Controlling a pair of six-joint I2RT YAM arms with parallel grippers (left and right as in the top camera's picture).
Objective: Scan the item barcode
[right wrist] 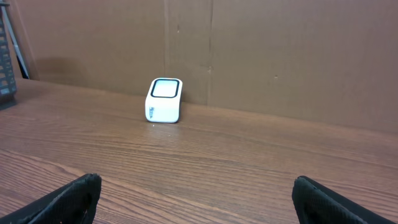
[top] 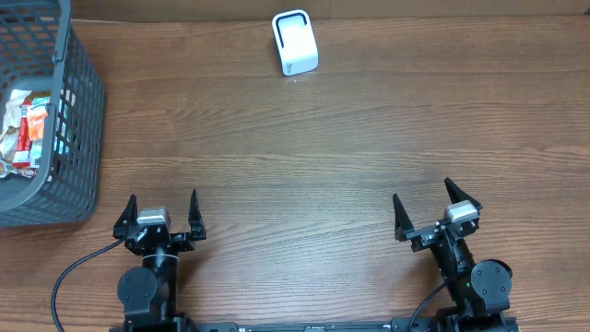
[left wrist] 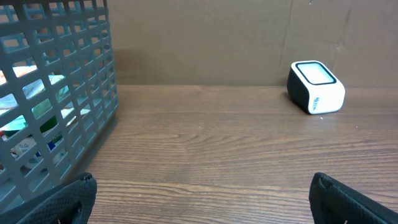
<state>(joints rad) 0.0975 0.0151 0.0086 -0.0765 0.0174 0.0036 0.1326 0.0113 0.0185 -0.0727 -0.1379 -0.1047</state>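
Note:
A white barcode scanner (top: 295,42) with a dark-rimmed window stands at the far middle of the wooden table; it also shows as the scanner (left wrist: 315,87) and the scanner (right wrist: 164,100). Packaged items (top: 26,129) lie inside a grey plastic basket (top: 81,120) at the far left, seen through the basket's mesh (left wrist: 56,106). My left gripper (top: 162,211) sits at the near left edge, open and empty. Open and empty too is my right gripper (top: 428,205), at the near right. In the wrist views, the left gripper (left wrist: 202,196) and the right gripper (right wrist: 198,194) frame bare wood, with the scanner farther off.
A brown cardboard wall (right wrist: 261,50) backs the table behind the scanner. The basket's near corner stands just left of and beyond my left gripper. Cables (top: 69,277) run from the arm bases at the front edge.

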